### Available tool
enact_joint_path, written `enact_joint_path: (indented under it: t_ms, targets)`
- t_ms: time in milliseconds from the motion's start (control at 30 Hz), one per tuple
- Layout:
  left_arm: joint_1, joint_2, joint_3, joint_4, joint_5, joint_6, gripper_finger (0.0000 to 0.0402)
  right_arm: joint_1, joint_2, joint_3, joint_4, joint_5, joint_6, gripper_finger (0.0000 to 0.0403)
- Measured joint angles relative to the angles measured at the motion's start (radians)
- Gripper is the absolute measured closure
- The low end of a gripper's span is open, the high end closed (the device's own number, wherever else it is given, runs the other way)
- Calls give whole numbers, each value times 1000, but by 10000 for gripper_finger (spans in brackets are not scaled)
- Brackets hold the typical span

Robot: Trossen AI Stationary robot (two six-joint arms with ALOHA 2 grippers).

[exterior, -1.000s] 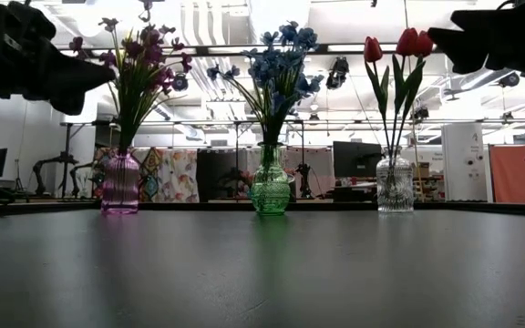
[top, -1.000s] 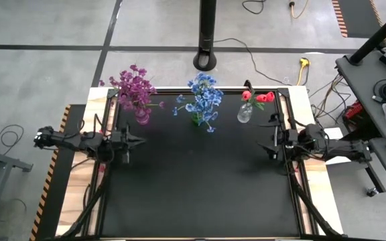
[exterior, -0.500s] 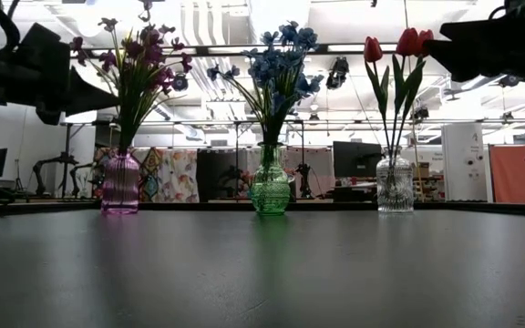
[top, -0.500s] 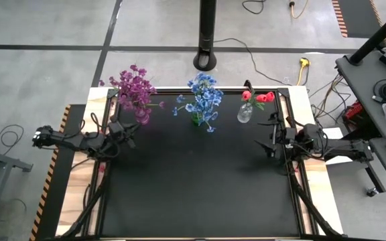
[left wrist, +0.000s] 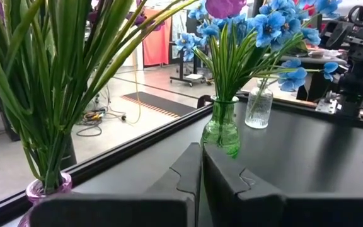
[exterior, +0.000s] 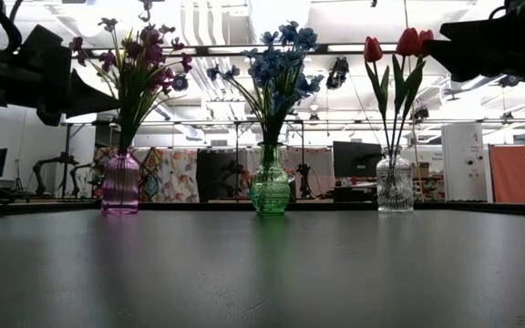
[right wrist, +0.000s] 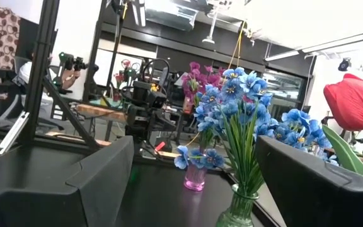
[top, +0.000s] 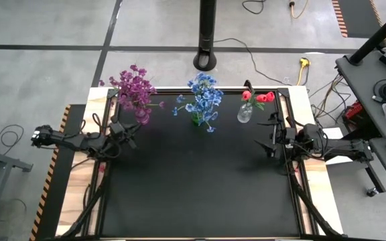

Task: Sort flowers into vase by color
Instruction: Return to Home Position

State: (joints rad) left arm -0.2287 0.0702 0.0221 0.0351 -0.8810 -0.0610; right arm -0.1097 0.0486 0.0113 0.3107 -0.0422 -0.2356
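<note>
Three vases are seen standing in a row along the far edge of the black worktop (top: 200,181), each filled with flowers of one colour. The purple flowers (top: 134,90) are held in the purple vase (exterior: 120,182) at the left end of the row. The blue flowers (top: 203,99) are held in the green vase (exterior: 270,187) in the middle, and the red tulips (top: 259,97) in the clear vase (exterior: 394,184) at the right end. All three vases are shown upright and well apart from one another, with the stems rising from the necks and the blooms spread above them. The left arm (top: 86,142) is stretched in from the worktop's left edge, and the left jaws are found just in front of the purple vase, raised above the surface and touching nothing. In the left wrist view they are seen pressed together with nothing between them, and green stems are shown close by. The right arm (top: 327,144) is laid in from the right edge, and the right jaws are placed near the clear vase, a little in front of it, likewise raised off the surface. In the right wrist view they are seen spread wide and empty, with the blue flowers framed between them and one red tulip off to the right.
</note>
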Motion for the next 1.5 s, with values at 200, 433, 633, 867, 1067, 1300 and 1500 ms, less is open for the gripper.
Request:
enact_joint_path:
  t_ms: [200,433,633,867,1067,1300,1500]
  targets:
    - [0,12,0,1,0,0,401,0,0,0,0,0,0,78]
    - [0,25,0,1,0,0,401,0,0,0,0,0,0,78]
    - [0,33,0,1,1,0,401,0,0,0,0,0,0,78]
    - [0,34,0,2,1,0,401,0,0,0,0,0,0,78]
    - [0,34,0,2,1,0,401,0,0,0,0,0,0,78]
    - [0,34,0,2,1,0,402,0,0,0,0,0,0,78]
    - [0,34,0,2,1,0,402,0,0,0,0,0,0,78]
